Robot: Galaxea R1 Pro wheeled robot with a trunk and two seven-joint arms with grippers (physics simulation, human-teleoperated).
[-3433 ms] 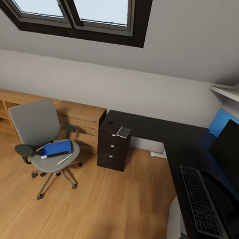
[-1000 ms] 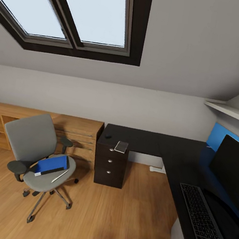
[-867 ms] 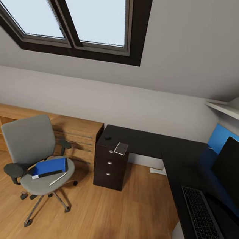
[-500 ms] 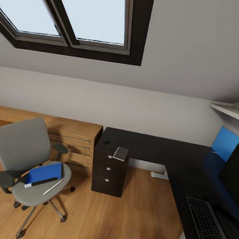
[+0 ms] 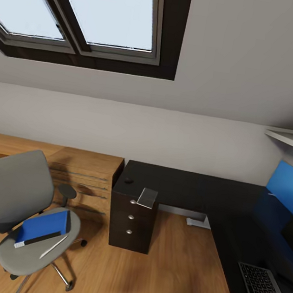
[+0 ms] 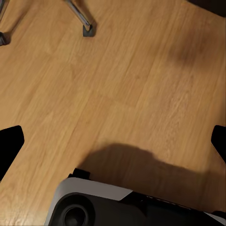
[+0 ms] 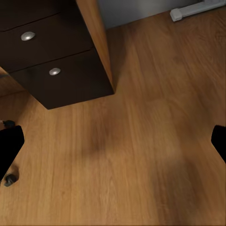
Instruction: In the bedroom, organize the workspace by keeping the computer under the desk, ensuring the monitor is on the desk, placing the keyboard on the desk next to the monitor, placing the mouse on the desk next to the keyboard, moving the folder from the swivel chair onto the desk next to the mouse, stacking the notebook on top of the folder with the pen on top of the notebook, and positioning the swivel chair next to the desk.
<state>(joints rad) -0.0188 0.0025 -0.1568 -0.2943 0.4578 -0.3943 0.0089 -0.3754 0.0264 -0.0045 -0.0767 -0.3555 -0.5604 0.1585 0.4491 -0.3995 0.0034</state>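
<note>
Camera moved forward, swivel chair (image 5: pixel 12 213) nearer. Approach step: roll in, reach folder (image 5: pixel 40 226) on seat. Both claws spread wide, empty.

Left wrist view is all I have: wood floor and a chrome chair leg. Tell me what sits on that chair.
Observer: In the head view, a flat bright blue folder lies on the grey padded swivel chair.
Operator: Report anything else on the seat.
Observer: A thin pale pen lies beside the folder, nearer the seat's front edge.
Operator: Say where the desk is.
Observer: The glossy black L-shaped desk stands to the chair's right, its drawer unit nearest the chair.
</note>
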